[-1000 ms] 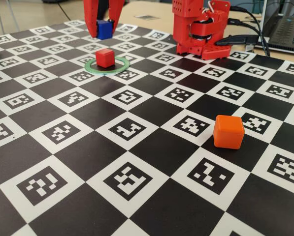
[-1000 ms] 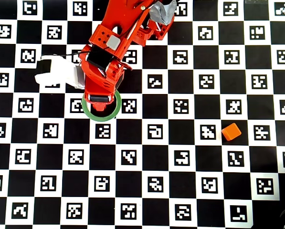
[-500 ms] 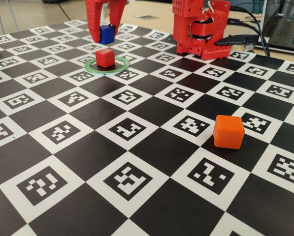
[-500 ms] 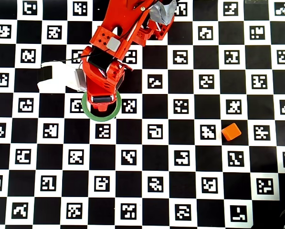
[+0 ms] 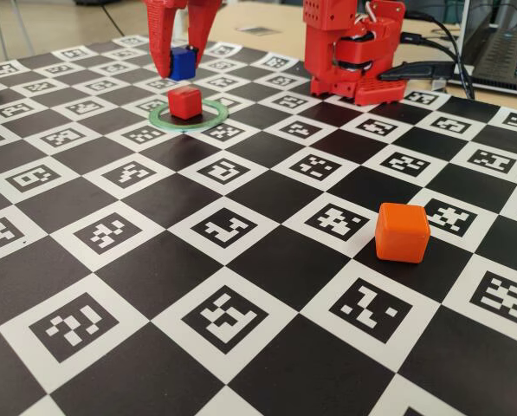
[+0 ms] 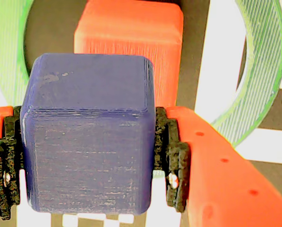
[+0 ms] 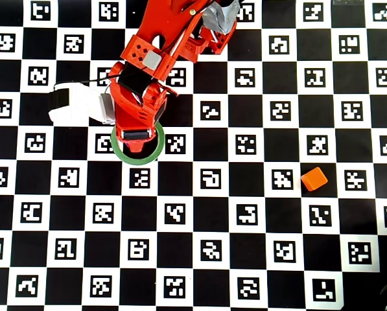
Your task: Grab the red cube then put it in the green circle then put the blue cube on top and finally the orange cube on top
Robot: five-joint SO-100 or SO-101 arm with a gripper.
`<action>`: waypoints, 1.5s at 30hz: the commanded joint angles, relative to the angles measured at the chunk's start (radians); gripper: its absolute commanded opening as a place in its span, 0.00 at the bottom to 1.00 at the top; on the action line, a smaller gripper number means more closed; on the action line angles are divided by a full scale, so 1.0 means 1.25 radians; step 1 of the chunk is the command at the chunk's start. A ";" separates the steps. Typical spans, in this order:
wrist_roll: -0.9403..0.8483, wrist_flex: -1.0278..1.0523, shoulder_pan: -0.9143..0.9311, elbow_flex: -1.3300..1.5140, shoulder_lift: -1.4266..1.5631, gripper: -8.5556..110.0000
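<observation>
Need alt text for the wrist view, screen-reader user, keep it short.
Close-up from the wrist: the gripper clamps the blue cube between its black ridged pads, filling most of the frame. Beyond it sits the red cube inside the green circle on the black-and-white marker board.

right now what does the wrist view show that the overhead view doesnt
Only the wrist view shows the blue cube pinched between the claw's black pads, with the red cube below it inside the green circle. Only the overhead view shows the orange cube lying far off to the right on the checkered mat, plus the arm that hides both other cubes. Both views share the green circle.
</observation>
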 commanded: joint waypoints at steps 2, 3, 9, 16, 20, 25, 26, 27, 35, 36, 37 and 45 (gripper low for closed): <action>-0.004 -0.016 0.009 0.002 0.048 0.10; -0.004 -0.017 0.009 0.005 0.048 0.10; -0.001 -0.029 0.010 0.015 0.044 0.10; 0.000 -0.038 0.012 0.022 0.034 0.10; 0.001 -0.048 0.015 0.028 0.027 0.10; 0.001 -0.058 0.016 0.037 0.022 0.10; 0.001 -0.059 0.016 0.039 0.022 0.10; 0.001 -0.060 0.016 0.040 0.021 0.10; 0.001 -0.072 0.017 0.054 0.018 0.10; 0.001 -0.074 0.017 0.054 0.018 0.10; 0.001 -0.074 0.017 0.055 0.018 0.10; -0.001 -0.080 0.017 0.063 0.015 0.10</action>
